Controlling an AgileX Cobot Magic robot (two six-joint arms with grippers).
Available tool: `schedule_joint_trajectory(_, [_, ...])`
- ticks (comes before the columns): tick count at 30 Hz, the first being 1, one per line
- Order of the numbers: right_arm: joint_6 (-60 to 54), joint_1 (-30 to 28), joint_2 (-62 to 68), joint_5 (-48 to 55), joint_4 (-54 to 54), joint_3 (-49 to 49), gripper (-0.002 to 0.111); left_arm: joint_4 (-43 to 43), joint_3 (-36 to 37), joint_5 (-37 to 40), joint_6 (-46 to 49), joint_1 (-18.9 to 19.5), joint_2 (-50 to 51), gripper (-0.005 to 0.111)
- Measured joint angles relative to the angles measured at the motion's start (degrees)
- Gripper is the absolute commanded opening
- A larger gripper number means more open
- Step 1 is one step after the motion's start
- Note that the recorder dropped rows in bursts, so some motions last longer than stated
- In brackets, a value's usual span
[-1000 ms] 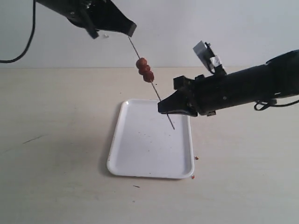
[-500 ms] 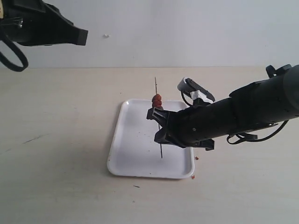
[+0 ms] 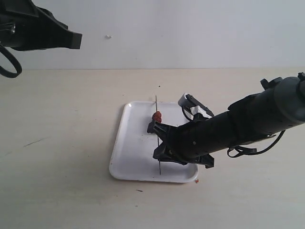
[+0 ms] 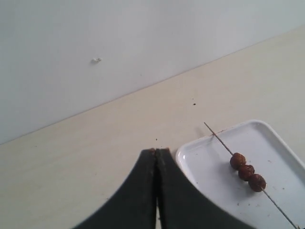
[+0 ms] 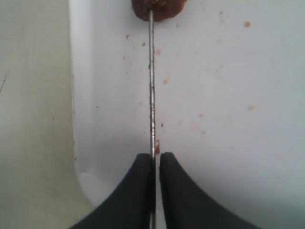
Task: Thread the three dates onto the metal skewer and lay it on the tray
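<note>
The metal skewer [image 3: 157,143] hangs low over the white tray [image 3: 131,143], seen as a long, nearly upright line in the exterior view. My right gripper [image 3: 158,144] is opening slightly around its shaft, and the right wrist view shows the rod [image 5: 152,95] between my right gripper's slightly parted fingers. The three dates [image 3: 157,116] sit threaded in a row [image 4: 246,171] on the skewer [image 4: 219,140], over the tray [image 4: 209,167]; one date [image 5: 158,8] shows beyond the jaws. I cannot tell whether the skewer touches the tray [image 5: 228,95]. My left gripper [image 3: 76,40] is high at the far left, shut and empty [image 4: 157,150].
Reddish crumbs [image 3: 196,181] lie on the table by the tray's near right corner, and more speckle the tray floor [image 5: 248,24]. A dark scratch [image 3: 33,142] marks the tabletop at left. A pale wall stands behind the table.
My left gripper let go of the skewer's top and drew away to the left. My right gripper carried the skewer and dates down over the tray.
</note>
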Motion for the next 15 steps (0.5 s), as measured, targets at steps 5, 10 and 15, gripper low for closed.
schedule_joint_trajectory(5, [0.0,0.0,0.0,0.1,0.0,0.0,0.050,0.0,0.0,0.0,0.0,0.0,0.0,0.000])
schedule_joint_trajectory(10, [0.0,0.0,0.0,0.2,-2.3,0.0,0.061,0.0,0.0,0.5,0.0,0.0,0.0,0.000])
schedule_joint_trajectory(15, [0.0,0.0,-1.7,-2.1,-7.6,0.0,0.061,0.2,1.1,0.7,0.0,0.0,-0.9,0.000])
